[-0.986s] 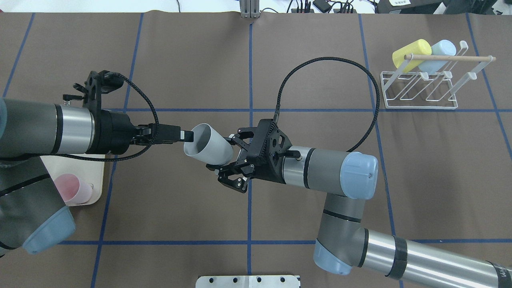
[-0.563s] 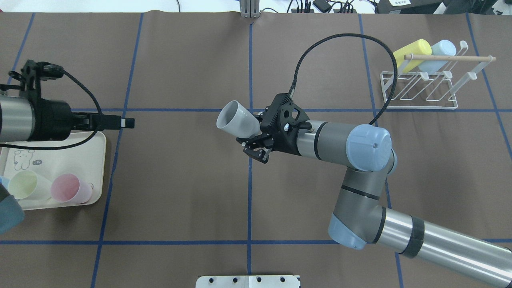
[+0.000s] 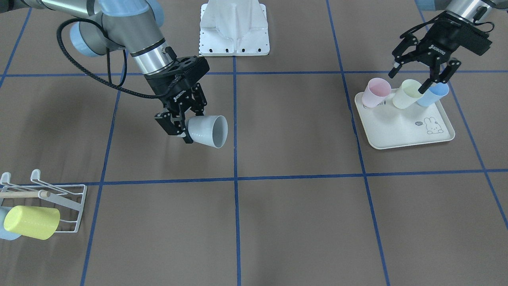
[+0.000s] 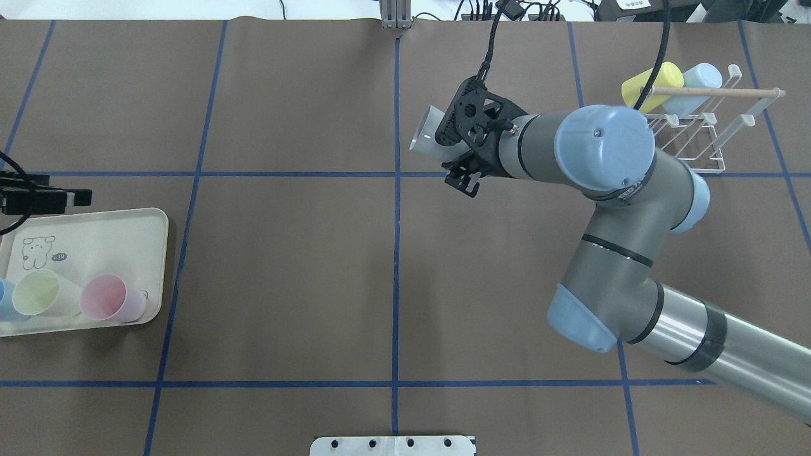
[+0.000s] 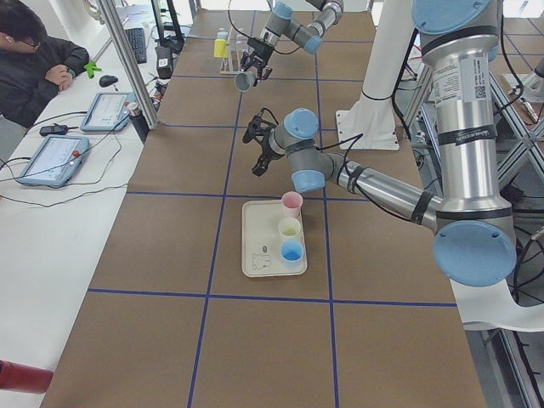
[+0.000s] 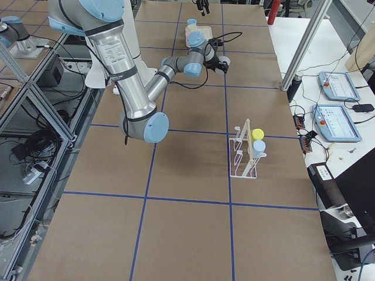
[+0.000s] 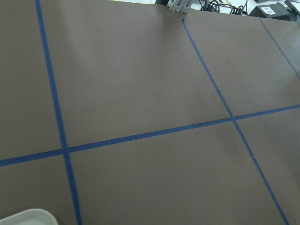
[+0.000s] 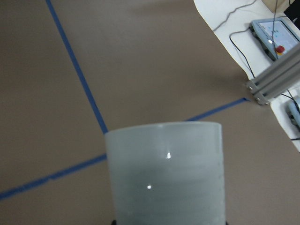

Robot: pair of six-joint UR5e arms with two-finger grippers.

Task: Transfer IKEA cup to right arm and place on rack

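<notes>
My right gripper (image 3: 181,126) is shut on the base of a pale grey IKEA cup (image 3: 208,131) and holds it on its side above the table, mouth pointing away from the arm. The cup also shows in the overhead view (image 4: 424,132), left of the white wire rack (image 4: 709,166), and fills the right wrist view (image 8: 164,173). The rack holds a yellow cup (image 4: 652,82) and a light-blue cup (image 4: 700,76); my right arm hides part of it. My left gripper (image 3: 408,81) is open and empty above the cups on the cream tray (image 3: 408,133).
The tray (image 4: 95,234) at the left edge holds a pink cup (image 4: 111,297), a pale yellow-green cup (image 4: 41,292) and a blue one. A white base plate (image 3: 234,28) stands at the robot's side. A person (image 5: 34,68) sits beside the table.
The left gripper drew back left over the tray. The right arm carried the cup towards the rack.
</notes>
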